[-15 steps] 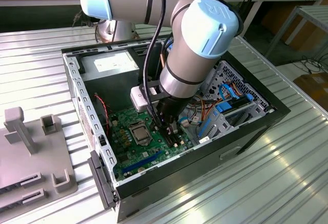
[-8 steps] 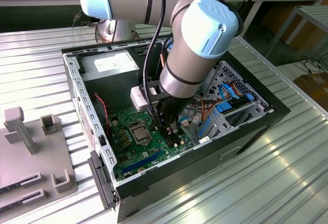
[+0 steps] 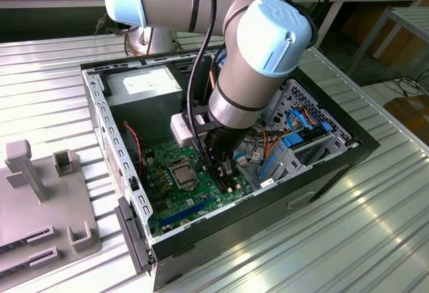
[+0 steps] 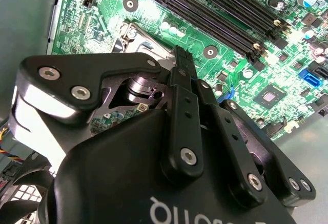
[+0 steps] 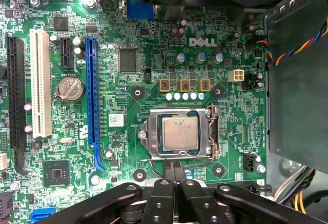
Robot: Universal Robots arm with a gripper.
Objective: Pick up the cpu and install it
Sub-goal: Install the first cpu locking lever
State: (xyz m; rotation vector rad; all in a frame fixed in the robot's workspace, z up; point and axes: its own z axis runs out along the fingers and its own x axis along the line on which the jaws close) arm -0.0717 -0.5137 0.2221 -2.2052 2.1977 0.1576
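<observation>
I see the cpu (image 5: pixel 180 133) lying flat inside the metal-framed socket (image 5: pixel 179 135) on the green motherboard (image 5: pixel 123 101), just beyond the tips of my gripper (image 5: pixel 174 166), which is clenched with its two black fingers pressed together and holding nothing. The chip is a thin square with a matte silvery-grey face and a narrow green rim. In the exterior view the gripper (image 3: pixel 224 171) hangs inside the open black computer case (image 3: pixel 322 172), beside the socket.

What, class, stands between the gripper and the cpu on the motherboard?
Nothing visible. In the first wrist view the cpu lies face-up in its socket, uncovered, and the gripper sits just beside the socket's edge, fingers together.
</observation>
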